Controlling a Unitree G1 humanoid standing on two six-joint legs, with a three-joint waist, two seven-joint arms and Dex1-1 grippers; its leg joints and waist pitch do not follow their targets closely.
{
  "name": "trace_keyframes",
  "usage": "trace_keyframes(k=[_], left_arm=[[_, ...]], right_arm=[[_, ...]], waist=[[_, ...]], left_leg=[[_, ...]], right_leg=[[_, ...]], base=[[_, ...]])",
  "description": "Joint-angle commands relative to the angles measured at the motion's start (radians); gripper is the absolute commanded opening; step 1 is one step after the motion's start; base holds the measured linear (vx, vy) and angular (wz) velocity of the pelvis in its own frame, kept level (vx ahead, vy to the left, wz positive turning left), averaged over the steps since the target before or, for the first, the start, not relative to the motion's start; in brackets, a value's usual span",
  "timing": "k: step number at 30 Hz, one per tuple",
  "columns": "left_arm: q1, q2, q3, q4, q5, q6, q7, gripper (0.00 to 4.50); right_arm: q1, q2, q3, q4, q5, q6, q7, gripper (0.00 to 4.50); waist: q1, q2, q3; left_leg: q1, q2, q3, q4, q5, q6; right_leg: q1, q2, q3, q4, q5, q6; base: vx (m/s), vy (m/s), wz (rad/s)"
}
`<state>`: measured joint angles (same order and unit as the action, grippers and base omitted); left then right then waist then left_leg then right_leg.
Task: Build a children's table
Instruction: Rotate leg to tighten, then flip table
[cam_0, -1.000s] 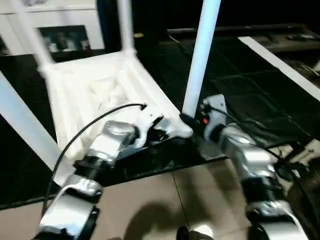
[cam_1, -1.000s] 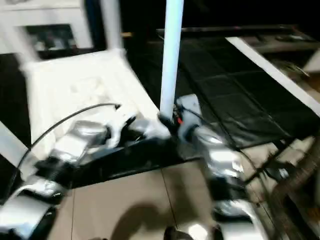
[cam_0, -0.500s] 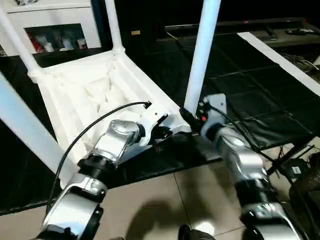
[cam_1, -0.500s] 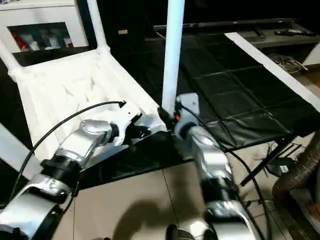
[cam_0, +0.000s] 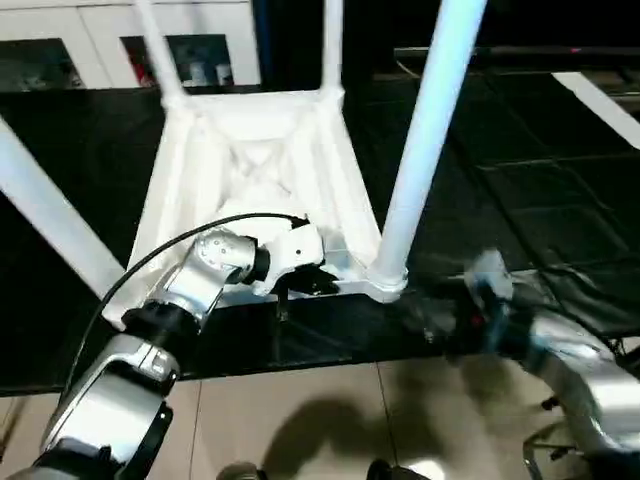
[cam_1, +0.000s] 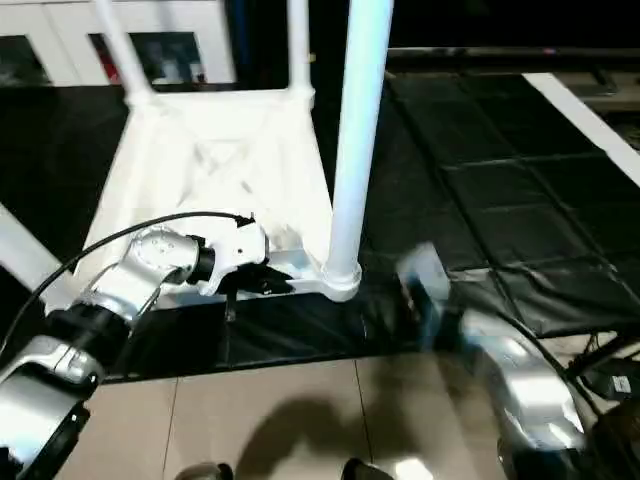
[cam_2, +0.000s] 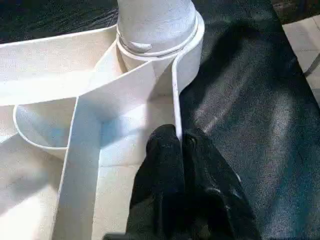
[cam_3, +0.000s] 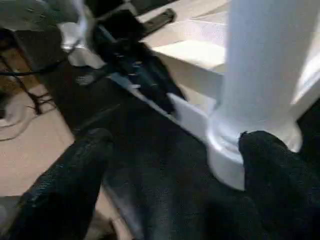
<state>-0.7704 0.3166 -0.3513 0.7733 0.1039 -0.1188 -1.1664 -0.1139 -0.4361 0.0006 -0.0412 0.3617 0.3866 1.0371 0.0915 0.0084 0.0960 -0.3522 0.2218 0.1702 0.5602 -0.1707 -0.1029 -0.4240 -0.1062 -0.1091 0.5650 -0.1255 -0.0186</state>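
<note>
Here the children's table (cam_0: 255, 170) lies upside down on the black mat (cam_0: 520, 200), ribbed underside up, with its legs standing out of the corner sockets. The near-right leg (cam_0: 425, 150) rises almost straight up from its socket (cam_0: 385, 283) at the near right corner, long axis vertical with a slight lean to the right.

My left fingers (cam_2: 182, 165) are clenched on the thin near rim (cam_2: 175, 100) of the top, just left of that socket, pinching the wall between them. My right fingers (cam_3: 270, 170) are spread wide and hold nothing; in the right wrist view one pad sits just beside the socket collar and the other stands well apart over the mat. The right gripper (cam_0: 470, 310) lies near and to the right of the leg's base.

What matters next, I judge, is that the leg's base lies just to the left and far side of my right fingers, so the right arm is the nearer one for any regrip or push down along that upright axis, while my left steadies the rim. All four legs look seated, so the build seems nearly done.
</note>
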Motion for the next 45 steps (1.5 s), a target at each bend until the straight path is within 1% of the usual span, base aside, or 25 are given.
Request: trace_keyframes(k=[1,7,8,15,18,22,25,27,29,30,31,32,33,34,35,36,37,38,39,40,41,42,43,44,45], left_arm=[[-0.032,-0.007,-0.030,0.014,0.028,-0.051,-0.014,0.00],[-0.020,0.011,0.015,-0.017,-0.027,-0.050,-0.037,0.00],[-0.005,0.015,0.037,-0.050,-0.058,-0.036,-0.048,0.44],[0.133,0.016,0.190,-0.323,-0.249,0.135,0.003,0.96],[0.261,-0.011,0.280,-0.534,-0.333,0.253,0.139,1.11],[0.437,-0.072,0.352,-0.752,-0.332,0.357,0.329,1.44],[0.583,-0.147,0.412,-0.926,-0.365,0.419,0.458,1.63],[0.705,-0.189,0.422,-1.032,-0.337,0.410,0.531,1.74],[0.769,-0.214,0.425,-1.069,-0.303,0.381,0.572,1.95],[0.822,-0.230,0.427,-1.100,-0.277,0.363,0.616,1.95],[0.865,-0.242,0.428,-1.130,-0.256,0.351,0.659,2.14],[0.892,-0.261,0.439,-1.151,-0.268,0.356,0.689,2.19],[0.904,-0.268,0.448,-1.163,-0.271,0.364,0.703,2.23],[0.941,-0.281,0.469,-1.189,-0.261,0.368,0.739,2.23],[0.958,-0.280,0.477,-1.196,-0.233,0.350,0.759,2.38],[0.968,-0.278,0.483,-1.199,-0.216,0.336,0.770,2.48],[0.975,-0.276,0.490,-1.199,-0.199,0.321,0.786,2.56],[0.982,-0.276,0.497,-1.197,-0.186,0.310,0.804,2.60],[0.984,-0.276,0.498,-1.197,-0.183,0.308,0.808,2.63],[0.989,-0.276,0.506,-1.195,-0.170,0.300,0.830,2.70],[0.987,-0.275,0.523,-1.188,-0.152,0.290,0.870,2.70],[0.986,-0.275,0.528,-1.186,-0.148,0.288,0.882,2.81],[0.979,-0.274,0.540,-1.184,-0.143,0.288,0.903,2.92],[0.964,-0.274,0.559,-1.183,-0.144,0.296,0.935,2.99],[0.964,-0.274,0.559,-1.183,-0.144,0.296,0.935,3.02]], right_arm=[[0.018,-0.021,-0.004,-0.064,0.033,0.028,0.022,4.48],[0.070,-0.005,-0.017,-0.140,0.052,0.021,-0.016,4.48],[0.077,0.001,-0.014,-0.154,0.061,0.030,-0.025,4.50],[0.095,0.074,0.025,-0.184,0.062,0.033,-0.111,4.50],[0.095,0.108,0.047,-0.180,0.041,0.076,-0.182,4.50],[0.114,0.144,0.078,-0.186,-0.006,0.031,-0.241,4.50],[0.134,0.163,0.097,-0.196,-0.017,0.015,-0.260,4.50],[0.151,0.164,0.120,-0.204,-0.027,0.007,-0.264,4.50],[0.161,0.164,0.129,-0.205,-0.031,-0.001,-0.266,4.50],[0.168,0.167,0.135,-0.206,-0.032,-0.006,-0.270,4.50],[0.175,0.170,0.138,-0.206,-0.030,-0.009,-0.273,4.50],[0.180,0.175,0.137,-0.207,-0.025,-0.008,-0.276,4.50],[0.183,0.180,0.134,-0.208,-0.020,-0.009,-0.277,4.50],[0.189,0.195,0.116,-0.205,0.001,-0.008,-0.284,4.50],[0.190,0.201,0.108,-0.198,0.005,-0.014,-0.289,4.50],[0.189,0.204,0.106,-0.191,0.002,-0.019,-0.297,4.50],[0.185,0.205,0.108,-0.182,-0.004,-0.029,-0.301,4.50],[0.181,0.205,0.112,-0.176,-0.005,-0.040,-0.297,4.50],[0.180,0.205,0.112,-0.175,-0.005,-0.043,-0.296,4.50],[0.171,0.208,0.111,-0.168,-0.003,-0.051,-0.299,4.50],[0.156,0.213,0.104,-0.157,0.003,-0.060,-0.300,4.50],[0.150,0.215,0.102,-0.153,0.004,-0.063,-0.301,4.50],[0.139,0.217,0.099,-0.143,0.001,-0.066,-0.306,4.50],[0.122,0.217,0.101,-0.129,-0.007,-0.070,-0.306,4.50],[0.122,0.217,0.101,-0.129,-0.007,-0.070,-0.306,4.50]], waist=[[0.002,-0.008,-0.084],[0.004,-0.016,-0.084],[0.005,-0.013,-0.086],[0.003,-0.017,-0.088],[0.000,-0.025,-0.086],[-0.005,-0.012,-0.081],[-0.007,-0.018,-0.076],[-0.002,-0.020,-0.066],[-0.010,-0.006,-0.064],[-0.019,-0.003,-0.060],[-0.018,0.010,-0.064],[-0.030,0.025,-0.050],[-0.029,0.026,-0.048],[-0.027,0.013,-0.047],[-0.035,-0.016,-0.026],[-0.018,-0.028,-0.018],[-0.013,-0.045,-0.018],[0.022,-0.050,-0.037],[0.027,-0.041,-0.037],[0.025,-0.032,-0.041],[0.012,-0.031,-0.040],[-0.004,-0.005,-0.047],[-0.016,-0.001,-0.047],[-0.034,0.006,-0.038],[-0.036,0.004,-0.039]], left_leg=[[-0.001,0.000,0.014,-0.051,-0.210,0.104],[-0.002,0.002,0.010,-0.055,-0.226,0.077],[-0.002,0.003,0.010,-0.055,-0.212,0.075],[-0.009,0.007,0.012,-0.050,-0.192,0.065],[-0.010,0.005,0.011,-0.051,-0.216,0.055],[-0.005,0.006,0.012,-0.055,-0.269,0.039],[-0.004,0.002,0.011,-0.055,-0.308,0.038],[-0.064,-0.003,-0.038,-0.074,-0.298,0.106],[-0.058,-0.016,-0.056,-0.063,-0.317,0.128],[-0.072,-0.009,-0.081,-0.067,-0.360,0.096],[-0.067,0.005,-0.100,-0.072,-0.400,0.072],[-0.069,0.052,-0.172,-0.125,-0.600,0.048],[-0.061,0.055,-0.188,-0.129,-0.651,0.046],[-0.060,0.037,-0.182,-0.114,-0.665,0.046],[0.002,0.016,-0.088,-0.047,-0.662,0.008],[0.049,-0.047,-0.038,0.033,-0.498,0.003],[0.031,-0.053,-0.027,0.059,-0.374,0.026],[-0.011,-0.023,-0.039,0.041,-0.150,0.090],[-0.019,-0.012,-0.045,0.020,-0.153,0.103],[-0.005,-0.009,-0.043,-0.030,-0.183,0.110],[-0.008,-0.009,-0.040,-0.047,-0.210,0.106],[0.004,0.007,-0.044,-0.060,-0.326,0.079],[0.004,0.016,-0.050,-0.069,-0.408,0.058],[0.001,0.030,-0.070,-0.093,-0.660,-0.022],[0.008,0.028,-0.072,-0.095,-0.709,-0.029]], right_leg=[[0.071,-0.031,0.045,-0.058,-0.288,-0.195],[0.070,-0.033,0.049,-0.062,-0.365,-0.160],[0.070,-0.034,0.052,-0.058,-0.344,-0.166],[0.067,-0.036,0.055,-0.039,-0.289,-0.205],[0.068,-0.033,0.054,-0.048,-0.371,-0.164],[0.057,-0.027,0.054,-0.063,-0.445,-0.126],[0.052,-0.023,0.050,-0.079,-0.527,-0.089],[0.092,-0.048,0.006,-0.063,-0.505,-0.086],[0.087,-0.046,-0.021,-0.080,-0.555,-0.083],[0.099,-0.040,-0.039,-0.077,-0.535,-0.082],[0.101,-0.034,-0.049,-0.067,-0.502,-0.089],[0.102,0.003,-0.039,-0.005,-0.383,-0.114],[0.095,0.007,-0.025,0.014,-0.344,-0.131],[0.089,-0.002,-0.010,0.007,-0.326,-0.153],[0.031,-0.035,0.027,-0.085,-0.532,-0.146],[0.002,-0.083,0.000,-0.178,-0.921,-0.032],[0.018,-0.113,0.013,-0.196,-1.058,0.026],[0.096,-0.189,0.068,-0.176,-1.071,0.047],[0.107,-0.182,0.065,-0.162,-1.016,0.026],[0.102,-0.121,0.032,-0.139,-0.875,-0.014],[0.097,-0.082,0.013,-0.122,-0.795,-0.028],[0.084,-0.041,-0.003,-0.096,-0.641,-0.055],[0.082,-0.031,-0.003,-0.087,-0.575,-0.059],[0.086,-0.015,0.003,-0.071,-0.459,-0.043],[0.086,-0.016,0.005,-0.075,-0.456,-0.040]], base=[[0.000,0.000,0.00],[0.000,0.000,0.00],[0.000,0.000,0.00],[0.000,0.000,0.00],[0.000,0.000,0.00],[0.000,0.000,0.00],[0.000,0.000,0.00],[-0.005,-0.007,0.13],[-0.010,-0.011,0.51],[-0.018,-0.027,0.57],[-0.009,-0.078,0.55],[-0.009,-0.078,0.55],[0.013,-0.104,0.68],[0.015,-0.051,0.39],[0.042,-0.106,0.65],[-0.001,-0.086,0.24],[0.028,-0.057,0.13],[0.000,0.000,0.00],[0.020,0.068,-0.19],[-0.028,0.073,-0.14],[-0.028,0.073,-0.14],[-0.036,0.073,-0.07],[-0.040,0.088,-0.08],[-0.040,0.088,-0.08],[-0.042,0.078,-0.07]])
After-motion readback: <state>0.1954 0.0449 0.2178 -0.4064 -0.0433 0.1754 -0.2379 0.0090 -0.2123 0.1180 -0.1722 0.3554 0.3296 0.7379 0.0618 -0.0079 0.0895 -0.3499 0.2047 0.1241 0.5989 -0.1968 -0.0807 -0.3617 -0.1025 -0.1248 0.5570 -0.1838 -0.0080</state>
